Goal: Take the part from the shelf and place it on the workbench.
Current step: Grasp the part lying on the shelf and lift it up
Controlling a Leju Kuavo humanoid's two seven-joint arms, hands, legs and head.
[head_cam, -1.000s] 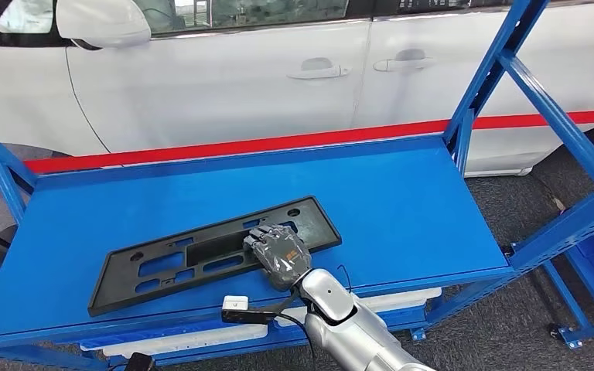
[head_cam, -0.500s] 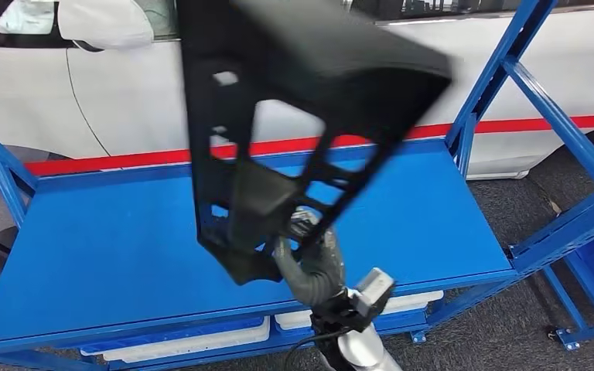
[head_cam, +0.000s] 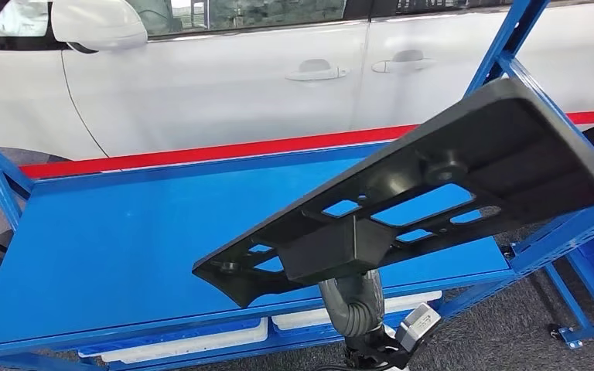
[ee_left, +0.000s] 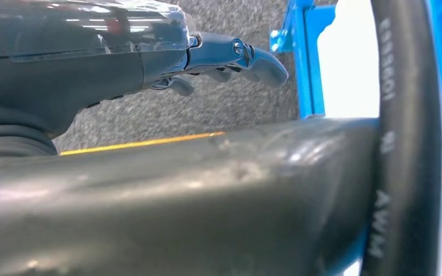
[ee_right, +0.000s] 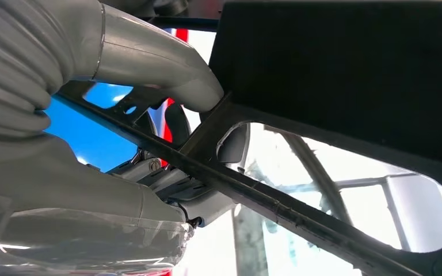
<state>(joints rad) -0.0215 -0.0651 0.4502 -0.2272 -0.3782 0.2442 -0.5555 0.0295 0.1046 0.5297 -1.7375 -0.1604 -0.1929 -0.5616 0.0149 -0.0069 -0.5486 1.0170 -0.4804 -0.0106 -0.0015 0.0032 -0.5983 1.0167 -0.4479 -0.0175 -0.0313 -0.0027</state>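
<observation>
While my right hand (ee_right: 149,144) grips the part (head_cam: 433,193) from beneath, thumb pressed on one rib and fingers hooked through a cutout, I see the part raised above the blue shelf (head_cam: 124,239), tilted up toward the right. It is a long black plastic panel with rectangular openings and a boxy block on its underside. My left hand (ee_left: 149,52) holds nothing, fingers loosely extended.
</observation>
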